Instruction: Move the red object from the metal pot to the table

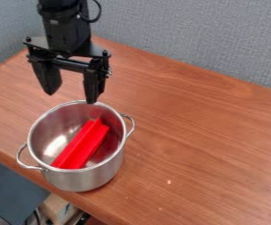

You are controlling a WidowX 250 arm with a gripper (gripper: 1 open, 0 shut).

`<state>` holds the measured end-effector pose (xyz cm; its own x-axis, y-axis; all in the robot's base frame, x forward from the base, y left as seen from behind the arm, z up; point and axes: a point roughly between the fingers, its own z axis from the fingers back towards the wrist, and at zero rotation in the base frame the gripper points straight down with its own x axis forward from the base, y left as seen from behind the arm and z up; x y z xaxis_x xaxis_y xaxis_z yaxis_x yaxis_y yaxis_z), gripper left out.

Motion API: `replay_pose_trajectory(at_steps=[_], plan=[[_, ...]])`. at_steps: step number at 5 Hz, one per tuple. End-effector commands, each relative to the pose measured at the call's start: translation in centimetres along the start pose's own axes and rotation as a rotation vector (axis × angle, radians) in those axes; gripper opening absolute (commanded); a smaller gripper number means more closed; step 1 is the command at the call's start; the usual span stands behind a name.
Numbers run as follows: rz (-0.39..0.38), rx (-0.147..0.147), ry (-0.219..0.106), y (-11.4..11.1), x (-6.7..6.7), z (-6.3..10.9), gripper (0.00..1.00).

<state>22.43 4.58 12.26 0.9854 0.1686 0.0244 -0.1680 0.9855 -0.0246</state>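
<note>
The red object (83, 145) is a long bright red block lying slanted inside the metal pot (114, 156), which stands on the brown table (197, 123) near its front left edge. My black gripper (69, 90) hangs pointing down just above the pot's far rim, its two fingers spread wide with nothing between them. The block's far end lies below and a little right of the fingertips.
A grey wall runs behind the table. The table's front edge runs diagonally just past the pot, with dark floor below it. The wood surface stretches to the right of the pot.
</note>
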Motion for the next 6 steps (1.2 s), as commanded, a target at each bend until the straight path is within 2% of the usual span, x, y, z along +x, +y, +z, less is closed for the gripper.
replay_pose_trajectory(at_steps=[1,6], plan=[[0.020,0.006,-0.041,0.64,0.18,0.81,1.00],[0.015,0.014,-0.024,0.41,0.23,0.50,1.00]])
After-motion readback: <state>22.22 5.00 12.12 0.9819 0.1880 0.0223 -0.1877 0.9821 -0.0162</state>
